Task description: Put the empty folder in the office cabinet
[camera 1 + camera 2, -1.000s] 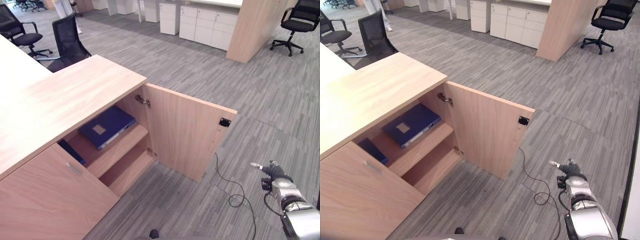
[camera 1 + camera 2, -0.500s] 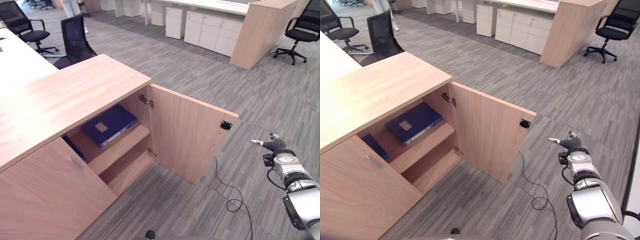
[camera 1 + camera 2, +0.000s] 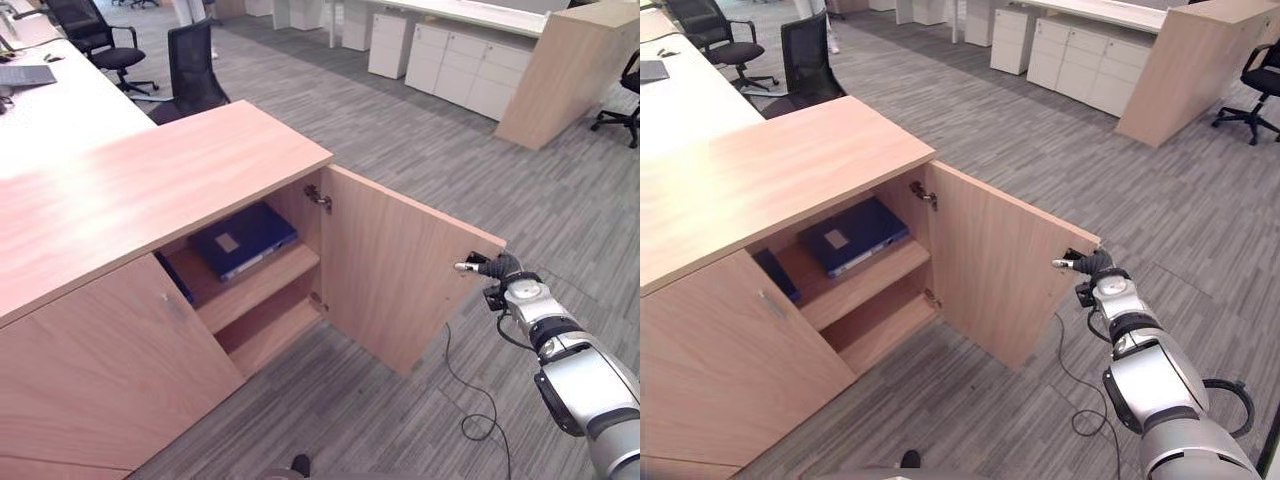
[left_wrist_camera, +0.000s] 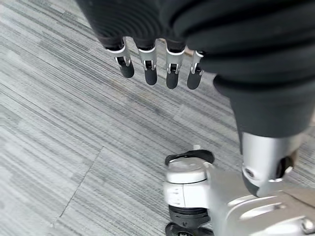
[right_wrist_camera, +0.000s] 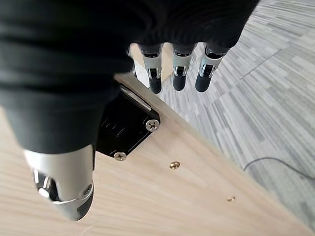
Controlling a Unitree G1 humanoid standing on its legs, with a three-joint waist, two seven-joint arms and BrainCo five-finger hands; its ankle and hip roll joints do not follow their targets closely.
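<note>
1. The light wooden cabinet door stands wide open; push its edge off-angle and it could stall or bounce back.
2. The right hand, fingers loosely extended at the door's black latch plate, could slip off.
3. The flat blue folder lies on the upper shelf, set back from the front edge, so the door should clear it.
4. The left hand hangs relaxed over the floor.

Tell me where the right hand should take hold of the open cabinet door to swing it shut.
Probably the free top corner of the cabinet door, beside the black latch plate, farthest from the hinges and so easiest to swing. Come from the door's outer edge, where the right hand already hangs with straight fingers past that edge. Curl them over it and push toward the shelf with the blue folder.
</note>
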